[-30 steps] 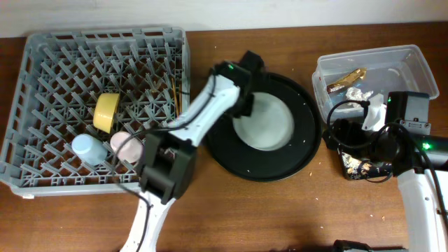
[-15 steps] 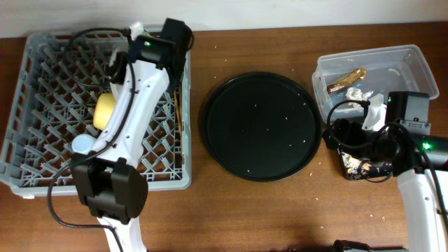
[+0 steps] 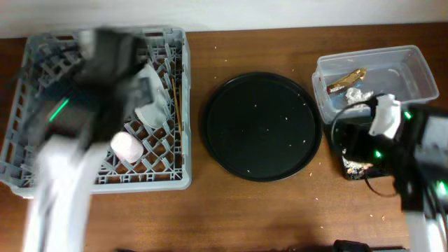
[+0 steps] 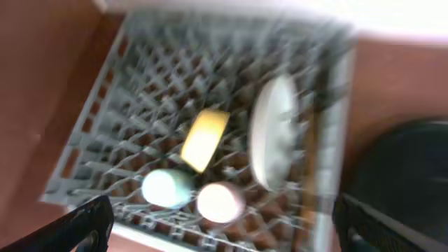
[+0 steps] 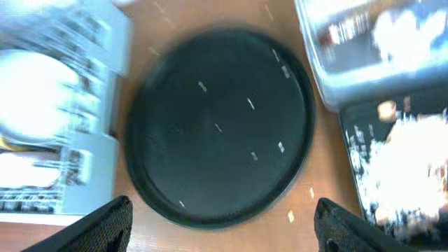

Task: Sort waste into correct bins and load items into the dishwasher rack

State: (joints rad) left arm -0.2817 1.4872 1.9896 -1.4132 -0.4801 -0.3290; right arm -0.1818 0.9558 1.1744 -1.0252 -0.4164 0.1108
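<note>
The blurred left arm point(image 3: 73, 126) hides much of the dishwasher rack point(image 3: 164, 49).

From overhead the light is even and soft, and the counter point(image 3: 245, 210) carries only faint shadows. The round black tray point(image 3: 262, 126) and the clear tub point(image 3: 371, 73) are sharp. The left arm point(image 3: 77, 140) is a heavy grey-white smear over the dishwasher rack point(image 3: 168, 38), and the right arm point(image 3: 413, 154) is blurred too. The left wrist view is soft all over, its top edge washed out white. The right wrist view is also blurred, with the food scraps point(image 5: 406, 161) blown out pale.
</note>
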